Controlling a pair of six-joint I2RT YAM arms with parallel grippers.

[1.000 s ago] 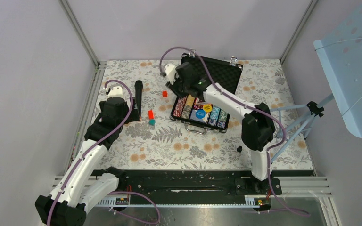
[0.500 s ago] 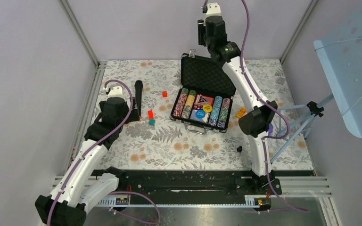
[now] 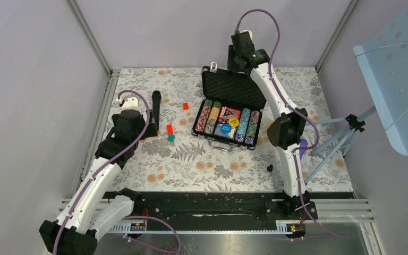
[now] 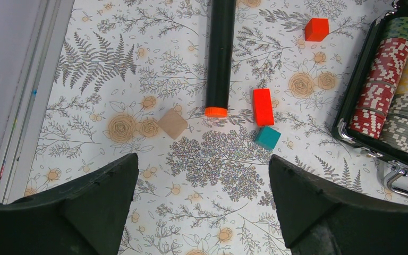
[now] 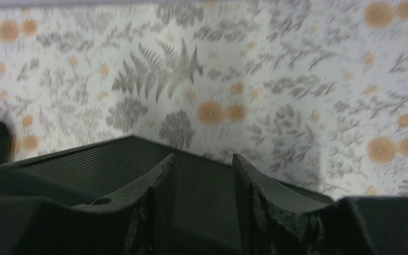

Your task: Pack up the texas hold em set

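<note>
The black briefcase lies open mid-table, its foam lid tipped back. Rows of striped poker chips fill the base beside a card deck, a yellow button and a blue button. My right gripper hangs over the lid's far edge. In the right wrist view it is open, with the lid's ribbed outer face showing through the gap and nothing held. My left gripper stands wide open over bare mat, with the chips to its right.
A black microphone with an orange end lies left of the case. Near it are two red blocks, a teal block and a beige block. A small black item and a tripod are on the right.
My right arm swung from over the case's left side up behind the lid, then came down toward the lid's far edge, and its jaws widened a little. The left arm has not moved.
</note>
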